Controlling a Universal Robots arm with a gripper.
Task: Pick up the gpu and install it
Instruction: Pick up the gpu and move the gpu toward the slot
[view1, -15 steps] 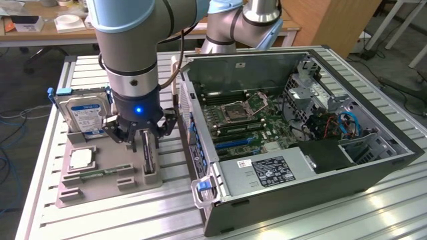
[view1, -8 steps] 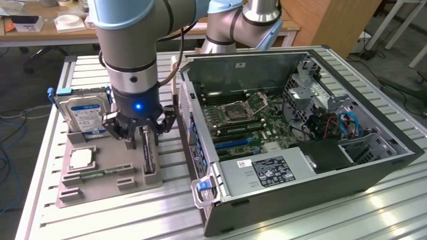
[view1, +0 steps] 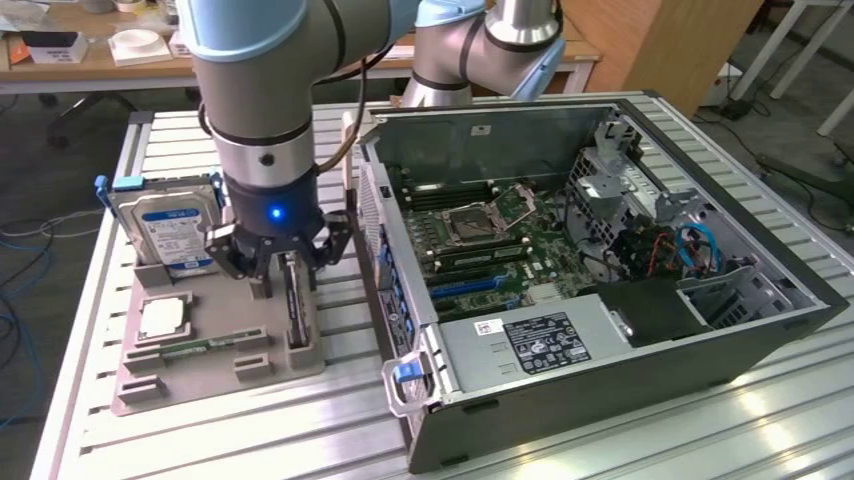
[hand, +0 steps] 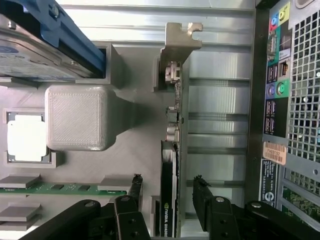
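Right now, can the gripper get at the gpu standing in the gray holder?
Probably yes. The open gripper straddles the gpu, its jaws on either side with nothing between them and the card. The hard drive stands apart, off to one side.

Notes: grey plastic parts holder (hand: 75, 117) matt, rough, fine printed lines. silver ribbed metal worktop (hand: 220, 65) smooth, shiny. thin green gpu card (hand: 176, 150) has dull bare metal bracket, glossy black plastic cover. black gripper (hand: 167, 178) matt. dark metal computer case (hand: 295, 100) full of tiny holes.
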